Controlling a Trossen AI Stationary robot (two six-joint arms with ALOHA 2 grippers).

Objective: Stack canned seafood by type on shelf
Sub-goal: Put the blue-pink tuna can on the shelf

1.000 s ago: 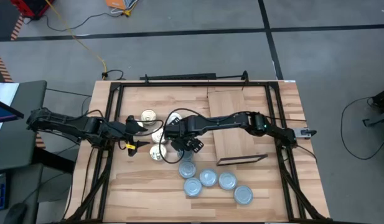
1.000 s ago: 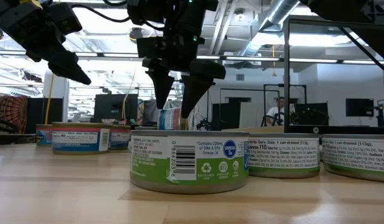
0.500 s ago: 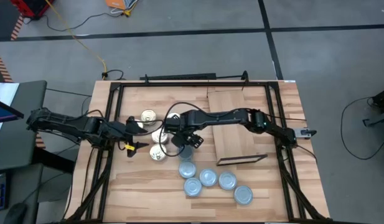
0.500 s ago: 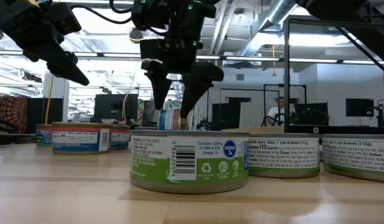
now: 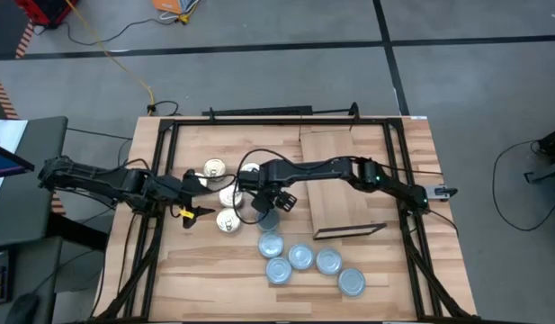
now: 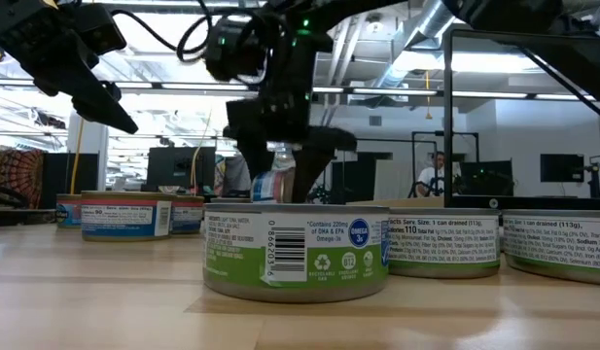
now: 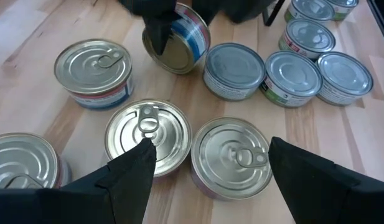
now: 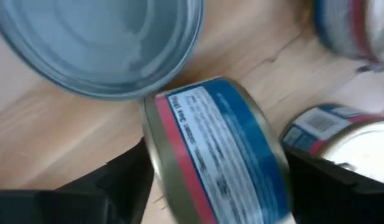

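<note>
A: Start at the left. The left pincer (image 5: 192, 211) hovers over the gold-topped tins (image 7: 147, 134) at the left-middle of the worktop (image 5: 205, 270), fingers spread apart and holding nothing. It looks the same as a second ago.

B: And the middle, where the change is?

A: The right pincer (image 5: 266, 205) has come down. A second ago its fingers hung open above the tins; now they straddle a blue-and-red-labelled tin (image 8: 213, 146) at the edge of the gold group, just beside a silvery-blue one (image 7: 234, 68).

B: Clamped on it?

A: Not yet. The tin stands tilted on its edge in the left wrist view, between the dark fingers (image 7: 157, 34), and the right wrist view shows its label filling the gap between them. I judge it not yet gripped, with the fingers still closing.

B: Then the rest, further right?

A: The silvery-blue tins (image 5: 300, 258) lie clustered in front, toward the near edge. The shelf (image 5: 335, 171), a light board with a dark strip, sits to the right with no tins on it.

B: So what does it mean for the task?

A: Likely the first pick of the gold type. Stacking has not begun; the tilt suggests a risk of the tin slipping during the carry.
</note>
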